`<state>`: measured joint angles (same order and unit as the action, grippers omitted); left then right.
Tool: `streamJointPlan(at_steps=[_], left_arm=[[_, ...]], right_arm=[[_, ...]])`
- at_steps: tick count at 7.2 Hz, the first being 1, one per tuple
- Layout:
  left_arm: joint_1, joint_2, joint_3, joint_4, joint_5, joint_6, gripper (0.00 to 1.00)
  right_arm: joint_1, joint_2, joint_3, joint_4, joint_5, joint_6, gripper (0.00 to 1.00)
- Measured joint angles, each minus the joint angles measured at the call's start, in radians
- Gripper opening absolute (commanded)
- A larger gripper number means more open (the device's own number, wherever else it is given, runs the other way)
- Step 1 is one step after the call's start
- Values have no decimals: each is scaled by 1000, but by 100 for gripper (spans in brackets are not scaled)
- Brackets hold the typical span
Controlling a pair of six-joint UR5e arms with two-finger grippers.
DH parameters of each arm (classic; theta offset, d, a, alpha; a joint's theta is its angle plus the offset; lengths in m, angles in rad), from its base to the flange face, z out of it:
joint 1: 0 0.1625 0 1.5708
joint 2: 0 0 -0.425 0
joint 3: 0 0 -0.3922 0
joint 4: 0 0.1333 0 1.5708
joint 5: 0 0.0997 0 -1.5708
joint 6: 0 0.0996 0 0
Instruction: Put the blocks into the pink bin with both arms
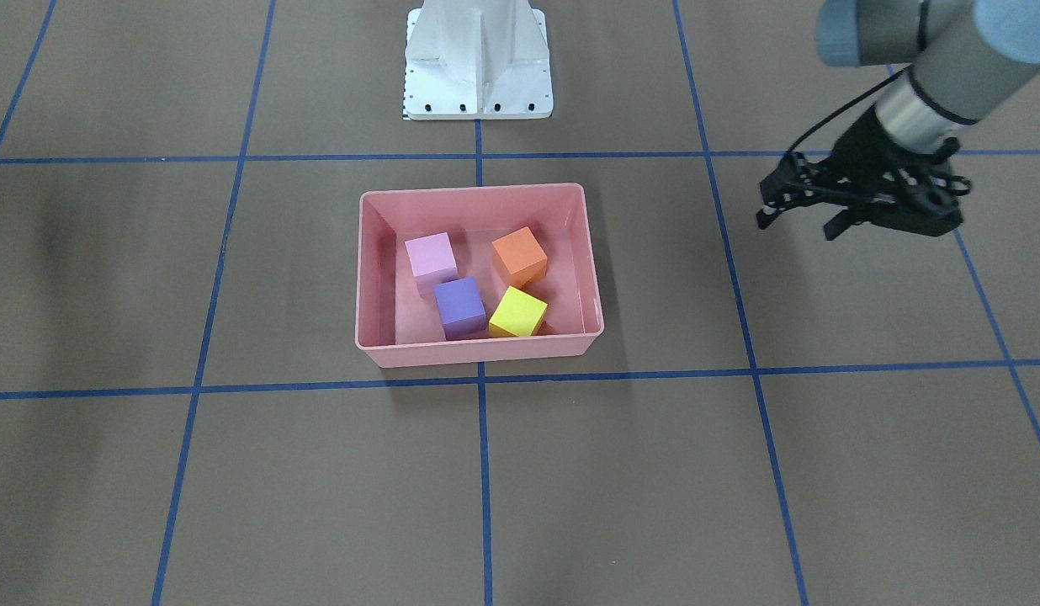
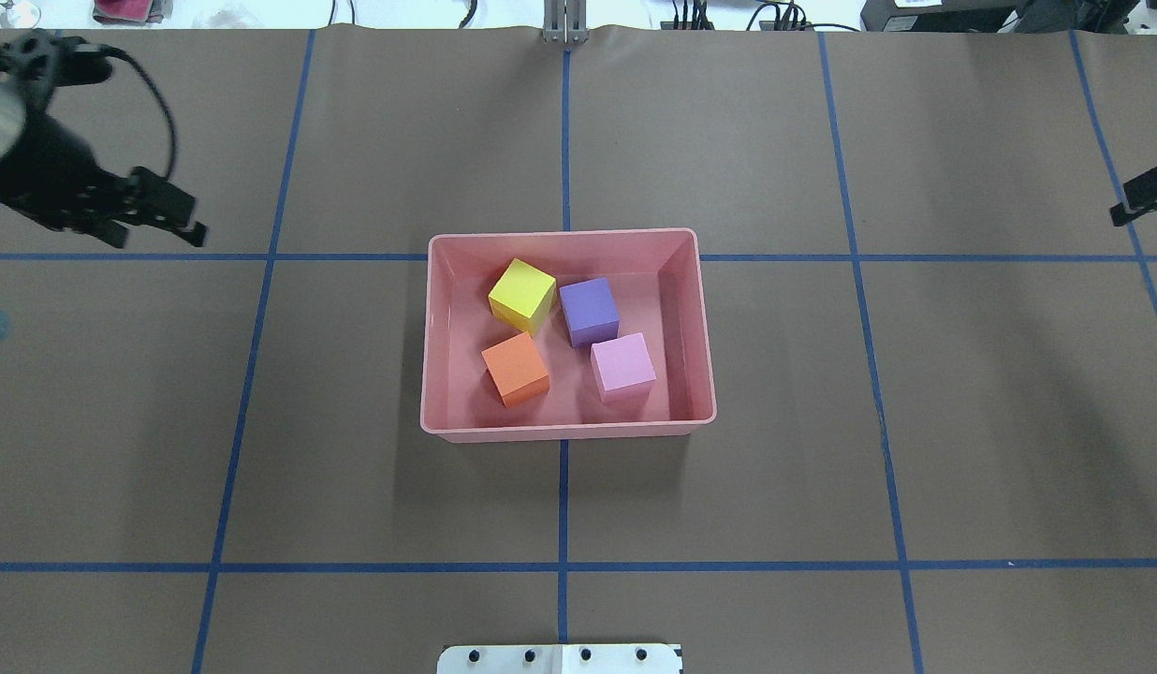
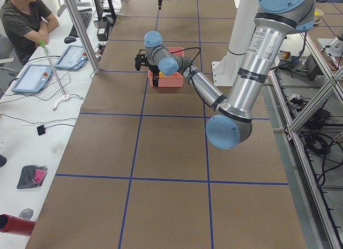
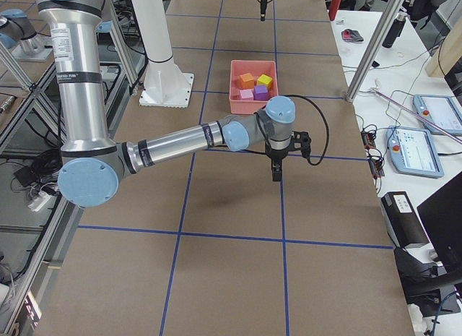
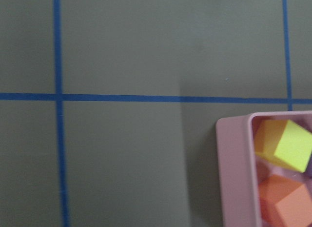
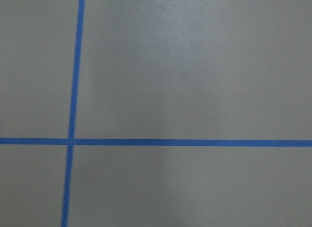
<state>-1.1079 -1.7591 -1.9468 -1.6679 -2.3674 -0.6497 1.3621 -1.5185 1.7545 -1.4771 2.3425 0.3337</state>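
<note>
The pink bin (image 1: 478, 353) sits mid-table and holds all four blocks: light pink (image 1: 431, 257), purple (image 1: 459, 305), orange (image 1: 520, 255) and yellow (image 1: 517, 313). The overhead view shows the same bin (image 2: 564, 429). My left gripper (image 1: 798, 223) is open and empty, hovering well off the bin's side; it also shows in the overhead view (image 2: 157, 236). Its wrist view shows the bin's corner (image 5: 234, 173) with the yellow block (image 5: 287, 146). Only a tip of my right gripper (image 2: 1140, 198) shows at the overhead view's right edge, so I cannot tell its state.
The white pedestal (image 1: 478, 59) stands behind the bin. Blue tape lines cross the brown table cover. A person (image 3: 24, 19) sits at a side desk with tablets. The right wrist view shows only table cover and tape.
</note>
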Motion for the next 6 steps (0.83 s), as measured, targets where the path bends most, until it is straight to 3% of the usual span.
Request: streamJointPlan(at_steps=[2, 3, 6], left_arm=[[-212, 143, 85, 3, -36, 430, 99], [-293, 167, 152, 3, -19, 595, 99], [-388, 185, 264, 15, 130, 819, 99]], right_arm=[[90, -20, -96, 2, 46, -184, 100], [106, -20, -123, 3, 49, -222, 100], [113, -2, -126, 6, 50, -214, 100]])
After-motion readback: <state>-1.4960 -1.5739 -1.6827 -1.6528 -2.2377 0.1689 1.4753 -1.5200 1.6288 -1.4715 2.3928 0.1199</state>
